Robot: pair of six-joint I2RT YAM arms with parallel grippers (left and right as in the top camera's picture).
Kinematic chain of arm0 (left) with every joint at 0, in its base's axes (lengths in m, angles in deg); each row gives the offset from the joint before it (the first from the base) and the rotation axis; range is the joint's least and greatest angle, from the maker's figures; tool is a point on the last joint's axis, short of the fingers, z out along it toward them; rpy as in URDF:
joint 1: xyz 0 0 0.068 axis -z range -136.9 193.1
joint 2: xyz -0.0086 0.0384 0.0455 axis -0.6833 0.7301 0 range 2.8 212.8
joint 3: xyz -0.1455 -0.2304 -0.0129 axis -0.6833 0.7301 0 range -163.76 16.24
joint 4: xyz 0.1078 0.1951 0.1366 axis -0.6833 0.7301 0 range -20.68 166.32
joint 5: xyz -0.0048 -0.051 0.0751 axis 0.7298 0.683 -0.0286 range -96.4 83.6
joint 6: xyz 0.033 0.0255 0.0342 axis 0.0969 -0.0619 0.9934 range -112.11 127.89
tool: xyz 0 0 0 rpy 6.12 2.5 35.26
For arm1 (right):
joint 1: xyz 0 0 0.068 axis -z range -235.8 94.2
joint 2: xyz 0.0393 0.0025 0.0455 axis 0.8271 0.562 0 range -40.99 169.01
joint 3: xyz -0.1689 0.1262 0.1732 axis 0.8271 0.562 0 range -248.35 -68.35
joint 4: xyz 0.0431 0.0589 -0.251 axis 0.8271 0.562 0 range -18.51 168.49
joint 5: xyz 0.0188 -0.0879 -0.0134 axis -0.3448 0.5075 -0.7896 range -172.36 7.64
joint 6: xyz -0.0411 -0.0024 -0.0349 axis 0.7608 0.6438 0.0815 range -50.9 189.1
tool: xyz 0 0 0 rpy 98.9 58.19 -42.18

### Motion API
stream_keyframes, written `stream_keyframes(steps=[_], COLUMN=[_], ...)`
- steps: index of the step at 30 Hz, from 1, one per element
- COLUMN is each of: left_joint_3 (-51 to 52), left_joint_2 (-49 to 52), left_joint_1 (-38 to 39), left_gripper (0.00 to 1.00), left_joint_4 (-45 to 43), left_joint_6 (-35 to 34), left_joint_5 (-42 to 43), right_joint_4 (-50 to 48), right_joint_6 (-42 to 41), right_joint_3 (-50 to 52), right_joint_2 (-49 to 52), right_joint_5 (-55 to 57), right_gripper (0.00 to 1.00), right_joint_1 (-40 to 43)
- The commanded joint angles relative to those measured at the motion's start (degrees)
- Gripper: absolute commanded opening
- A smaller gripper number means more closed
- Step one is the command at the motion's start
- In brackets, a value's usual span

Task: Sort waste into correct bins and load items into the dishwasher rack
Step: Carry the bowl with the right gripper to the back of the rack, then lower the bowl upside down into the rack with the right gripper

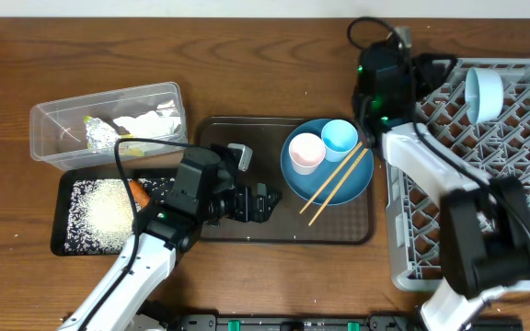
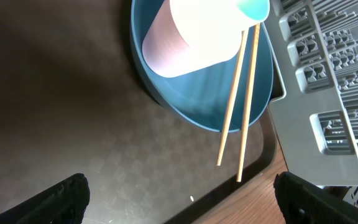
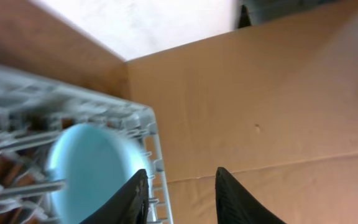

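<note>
A blue plate (image 1: pixel 352 187) (image 2: pixel 197 93) on the brown serving tray (image 1: pixel 247 138) holds a pink cup (image 1: pixel 305 153) (image 2: pixel 191 37), a light blue cup (image 1: pixel 339 136) and two wooden chopsticks (image 1: pixel 336 184) (image 2: pixel 241 106). My left gripper (image 1: pixel 265 202) (image 2: pixel 188 202) hovers wide open over the tray, left of the plate, holding nothing. A pale bowl (image 1: pixel 484 95) (image 3: pixel 92 168) stands in the grey rack (image 1: pixel 486 175) (image 3: pixel 42 87). My right gripper (image 1: pixel 435 66) (image 3: pixel 182 199) is at the rack's far left corner beside the bowl. Its jaws stand apart and nothing is between them.
The clear tub (image 1: pixel 53 119) at the far left holds white tissue (image 1: pixel 150 119) and foil (image 1: pixel 99 136). In front of it, the black tray (image 1: pixel 63 234) holds rice (image 1: pixel 109 207) and a carrot (image 1: pixel 139 193). The rack's edge (image 2: pixel 328 93) borders the serving tray.
</note>
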State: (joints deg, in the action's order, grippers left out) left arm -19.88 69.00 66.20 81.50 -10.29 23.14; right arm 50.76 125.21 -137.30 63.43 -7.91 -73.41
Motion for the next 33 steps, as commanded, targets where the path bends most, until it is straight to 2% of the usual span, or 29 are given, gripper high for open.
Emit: stream_keyframes(steps=[1, 2, 3, 6, 9, 12, 16, 19, 24, 28, 33], left_joint_3=[-0.87, -0.87, -0.87, -0.87, -0.87, -0.87, -0.87, -0.87, -0.87, -0.87, -0.87], left_joint_2=[-0.72, -0.72, -0.72, -0.72, -0.72, -0.72, -0.72, -0.72, -0.72, -0.72, -0.72], left_joint_1=[-0.02, -0.02, -0.02, -0.02, -0.02, -0.02, -0.02, -0.02, -0.02, -0.02, -0.02], left_gripper=[0.98, 0.98, 0.98, 0.98, 0.98, 0.98, 0.98, 0.98, 0.98, 0.98, 0.98], left_joint_4=[-0.02, 0.00, -0.02, 0.00, 0.00, -0.02, 0.00, 0.00, 0.00, 0.00, -0.02], left_joint_6=[0.28, 0.28, 0.31, 0.31, 0.31, 0.31, 0.31, 0.31, 0.31, 0.31, 0.28], left_joint_5=[-0.70, -0.70, -0.68, -0.70, -0.70, -0.68, -0.68, -0.68, -0.68, -0.68, -0.68], right_joint_4=[0.50, 1.31, 2.14, 9.18, 22.62, 38.29, 44.13, 43.36, 42.49, 41.72, 41.51], right_joint_6=[-1.01, -2.21, -3.52, -10.12, -22.12, -36.74, -52.85, -56.94, -57.81, -58.10, -58.23], right_joint_3=[-0.66, -0.66, -0.66, -0.66, -0.66, -0.66, -0.66, -0.66, -0.66, -0.66, -0.66], right_joint_2=[-6.40, -8.00, -9.18, -12.74, -16.26, -19.15, -20.57, -20.65, -19.82, -16.20, -10.32], right_joint_5=[-0.46, -1.03, -1.46, -5.22, -14.19, -35.17, -59.58, -72.78, -80.61, -89.35, -92.50], right_gripper=[0.21, 0.06, 0.01, 0.01, 0.01, 0.01, 0.01, 0.01, 0.01, 0.01, 0.01], right_joint_1=[0.94, 1.84, 2.58, 5.49, 9.57, 15.85, 27.32, 34.91, 42.03, 43.95, 43.45])
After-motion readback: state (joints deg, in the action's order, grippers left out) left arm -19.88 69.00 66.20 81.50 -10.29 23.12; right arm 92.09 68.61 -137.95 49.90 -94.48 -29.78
